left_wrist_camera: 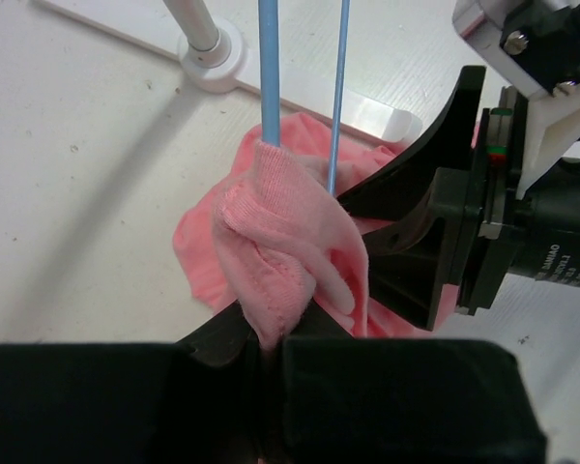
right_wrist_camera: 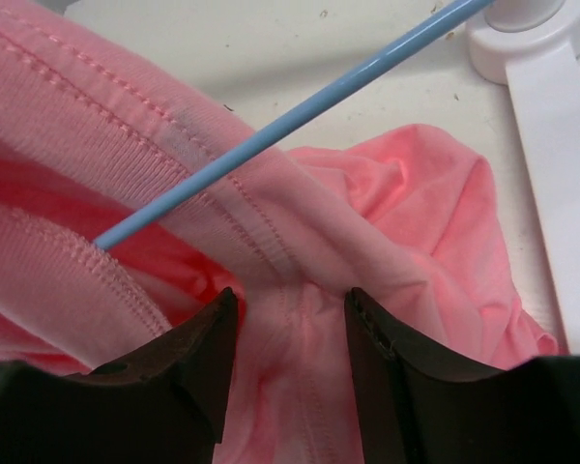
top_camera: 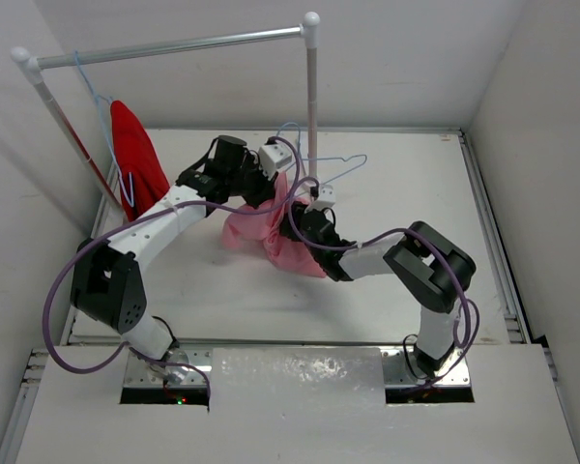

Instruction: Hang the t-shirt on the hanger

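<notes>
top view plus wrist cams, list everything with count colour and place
t-shirt: 1, pink, bunched mid-table
hanger: 1, light blue, poking into t-shirt
second hanger: 1, light blue, rack's left end
red garment: 1, red, on second hanger
rack: 1, silver, back of table
table: 1, white
cables: 2, purple, along arms
left gripper: 1, black, shut on t-shirt
right gripper: 1, black, fingers astride a t-shirt fold

The t-shirt (top_camera: 246, 232) lies on the table (top_camera: 416, 184) before the rack post (top_camera: 312, 97), the hanger (right_wrist_camera: 300, 112) running into its folds.
</notes>
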Controlling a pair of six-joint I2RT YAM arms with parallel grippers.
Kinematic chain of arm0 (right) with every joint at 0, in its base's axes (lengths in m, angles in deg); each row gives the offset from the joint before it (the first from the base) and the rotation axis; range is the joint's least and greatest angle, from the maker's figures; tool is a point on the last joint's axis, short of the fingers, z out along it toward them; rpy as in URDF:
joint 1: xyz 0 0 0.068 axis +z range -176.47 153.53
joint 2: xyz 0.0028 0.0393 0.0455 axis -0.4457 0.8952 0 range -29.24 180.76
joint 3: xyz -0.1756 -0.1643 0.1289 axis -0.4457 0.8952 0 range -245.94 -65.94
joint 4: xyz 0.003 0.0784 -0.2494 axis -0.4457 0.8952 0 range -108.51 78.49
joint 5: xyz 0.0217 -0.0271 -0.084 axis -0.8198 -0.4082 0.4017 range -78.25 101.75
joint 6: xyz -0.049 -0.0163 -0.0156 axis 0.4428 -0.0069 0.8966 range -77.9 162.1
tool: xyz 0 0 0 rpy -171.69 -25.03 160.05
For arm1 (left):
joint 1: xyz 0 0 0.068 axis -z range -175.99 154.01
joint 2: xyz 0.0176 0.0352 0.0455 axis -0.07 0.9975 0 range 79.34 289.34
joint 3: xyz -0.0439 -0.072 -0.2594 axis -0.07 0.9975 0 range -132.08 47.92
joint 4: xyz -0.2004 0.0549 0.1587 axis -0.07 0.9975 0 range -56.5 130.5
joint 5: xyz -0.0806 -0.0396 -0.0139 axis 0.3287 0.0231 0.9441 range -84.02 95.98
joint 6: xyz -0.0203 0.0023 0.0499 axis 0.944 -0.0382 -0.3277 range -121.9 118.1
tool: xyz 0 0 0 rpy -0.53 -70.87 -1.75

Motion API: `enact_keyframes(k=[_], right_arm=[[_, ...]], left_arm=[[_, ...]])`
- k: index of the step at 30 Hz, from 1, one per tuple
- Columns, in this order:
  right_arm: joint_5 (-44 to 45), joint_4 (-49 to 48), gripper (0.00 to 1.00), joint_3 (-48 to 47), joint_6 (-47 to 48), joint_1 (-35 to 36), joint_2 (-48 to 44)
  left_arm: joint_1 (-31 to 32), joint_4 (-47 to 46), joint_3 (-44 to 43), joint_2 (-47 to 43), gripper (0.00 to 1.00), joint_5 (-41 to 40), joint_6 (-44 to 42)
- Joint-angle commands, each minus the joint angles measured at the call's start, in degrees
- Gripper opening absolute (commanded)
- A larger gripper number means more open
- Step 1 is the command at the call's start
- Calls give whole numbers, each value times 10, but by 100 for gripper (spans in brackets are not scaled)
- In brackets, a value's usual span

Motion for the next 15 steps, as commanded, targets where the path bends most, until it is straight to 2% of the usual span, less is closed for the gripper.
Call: enact_keyframes(k=[1,5,6,9,10,11,12,15], right_arm=[[-2,11,47,-30,-22,1,15],[1,37,30,-35,-52,-4,42],[-3,38,23,-29,-72,-7,50],[-3,26,15,-15,-85,-15,53],[2,26,7,-13,-82,-17,51],[5,28,3,-6,-79,-18,48],[11,30,0,-1,-78,-20,44],[11,16,0,32,-74,-35,22]], left_arm=[[4,-38,-19,-8,0,31,5],[1,-37,-26,-13,0,40,12],[-1,-37,-26,-14,0,43,14],[-7,-36,-26,-17,0,52,18],[-6,-36,-26,-17,0,52,18],[-6,-36,-25,-17,0,50,18],[-6,-37,-24,-17,0,49,18],[-11,-39,-19,-20,0,43,15]])
